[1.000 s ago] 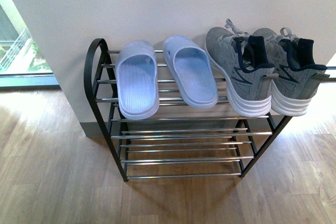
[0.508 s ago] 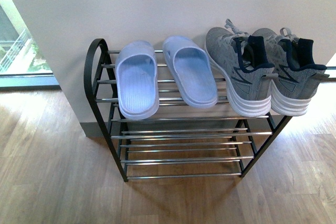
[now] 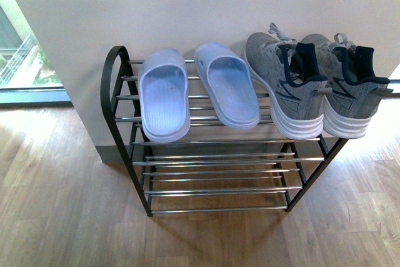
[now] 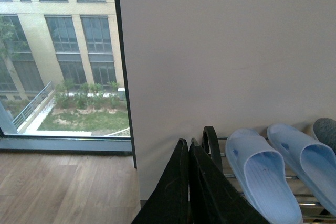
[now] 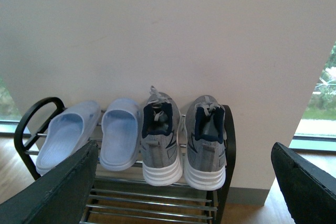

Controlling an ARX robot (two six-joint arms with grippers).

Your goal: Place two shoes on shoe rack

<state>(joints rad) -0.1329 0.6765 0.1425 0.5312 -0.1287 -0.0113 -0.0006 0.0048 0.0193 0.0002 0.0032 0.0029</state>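
Two grey knit shoes with white ribbed soles, one (image 3: 284, 85) beside the other (image 3: 350, 89), stand side by side, heels outward, on the right end of the shoe rack's (image 3: 125, 136) top tier. The right wrist view shows both shoes (image 5: 160, 140) (image 5: 206, 142) on the rack (image 5: 229, 145). My right gripper (image 5: 184, 182) is open and empty, held back from the rack. My left gripper (image 4: 188, 148) is shut on nothing, off the rack's (image 4: 210, 142) left end. Neither arm appears in the front view.
A pair of pale blue slippers (image 3: 164, 101) (image 3: 228, 92) lies on the top tier's left part. The lower chrome bars (image 3: 215, 173) carry nothing. A white wall (image 3: 200, 4) stands behind the rack, a window (image 3: 19, 60) at left, wood floor (image 3: 56, 217) in front.
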